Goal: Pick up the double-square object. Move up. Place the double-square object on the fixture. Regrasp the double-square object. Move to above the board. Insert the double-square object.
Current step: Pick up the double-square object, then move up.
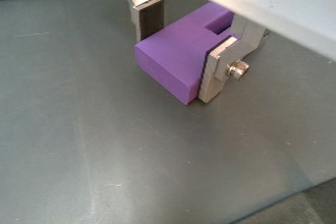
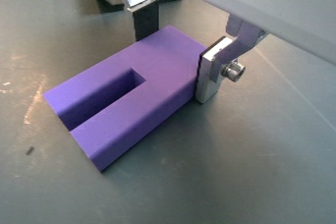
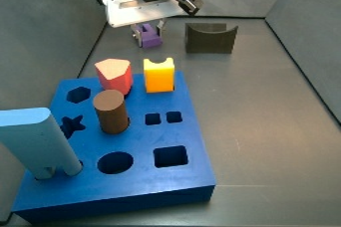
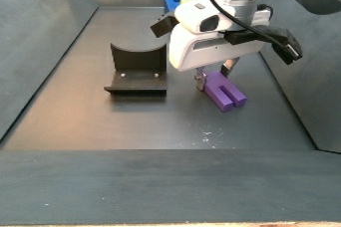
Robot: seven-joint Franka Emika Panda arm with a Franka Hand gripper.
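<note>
tool: the tool [image 2: 184,33] is down low at the far end of the floor, one silver finger [image 1: 221,69] on each side of the double-square object [image 2: 125,90], at its solid end. Plates look pressed against both flanks in both wrist views, so I'd call it clamped on the block (can't swear how firmly).

step: looks like the very first one, the pick-up. Block seems to be sitting flat on the floor in both wrist views, no gap under it that I can see.

next move: a straight lift, I'd guess, then across to the fixture [image 3: 209,38], which sits near the tool, off to one side and empty.

block: purple plastic, chunky rectangle, with a slot cut in from one end that splits it into two square prongs. The prongs stick out away from the fingers.

further out: the board [image 3: 127,176], blue with shaped holes, is well apart from the tool. It's got an orange-yellow block [image 3: 160,75], a red peg [image 3: 115,75] and a brown cylinder [image 3: 111,113] on it.
</note>
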